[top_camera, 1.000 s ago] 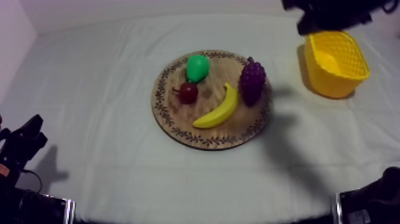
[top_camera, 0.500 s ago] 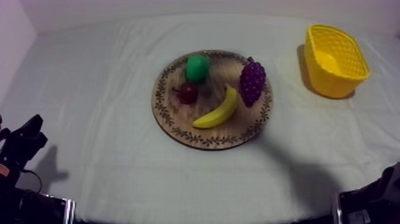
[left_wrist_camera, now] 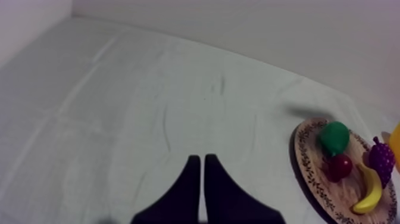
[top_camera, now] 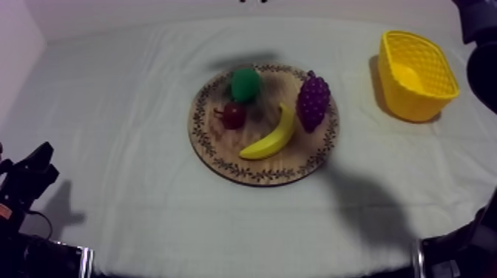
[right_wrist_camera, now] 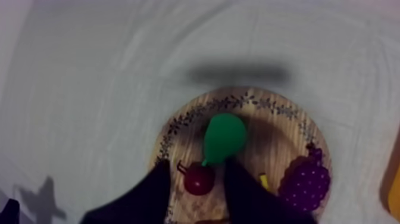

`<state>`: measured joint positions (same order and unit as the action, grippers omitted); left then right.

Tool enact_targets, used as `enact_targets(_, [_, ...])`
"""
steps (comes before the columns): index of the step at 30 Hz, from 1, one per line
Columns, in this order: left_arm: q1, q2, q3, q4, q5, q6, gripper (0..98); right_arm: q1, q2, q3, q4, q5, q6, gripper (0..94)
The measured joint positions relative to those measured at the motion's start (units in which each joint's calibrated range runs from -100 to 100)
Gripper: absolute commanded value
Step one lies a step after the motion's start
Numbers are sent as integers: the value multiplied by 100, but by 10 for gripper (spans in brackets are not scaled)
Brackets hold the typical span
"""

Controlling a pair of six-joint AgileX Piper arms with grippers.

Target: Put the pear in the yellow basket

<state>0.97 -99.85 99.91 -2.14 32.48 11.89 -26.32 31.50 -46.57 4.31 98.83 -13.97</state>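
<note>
Right pincer (right_wrist_camera: 196,165), about half open, hovered over the pear (right_wrist_camera: 225,137) — best lowered straight, clear of the small red fruit (right_wrist_camera: 198,180) beside it.

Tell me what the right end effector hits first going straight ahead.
Probably the pear's narrow end or the small red fruit beside it; both lie between the right end effector's open fingers; depth unclear.

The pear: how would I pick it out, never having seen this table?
Find the round wooden board in the middle of the table. The pear lies at its far edge in the top view, just beyond the small red fruit. It is the only green thing there; the banana is yellow, the bunch of grapes purple.
</note>
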Motion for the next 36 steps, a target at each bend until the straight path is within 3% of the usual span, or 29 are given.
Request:
enact_targets(5, [0, 0, 0, 0, 0, 0, 1, 44, 104, 93, -91, 0, 60, 579])
enact_targets(16, [0, 0, 0, 0, 0, 0, 1, -140, 877, 720, -7, -41, -257, 644])
enact_targets(26, [0, 0, 0, 0, 0, 0, 1, -177, 1922, 405, -23, -43, -611, 663])
enact_targets(36, [0, 0, 0, 0, 0, 0, 1, -22, 2819, -559, -126, -27, -689, 641])
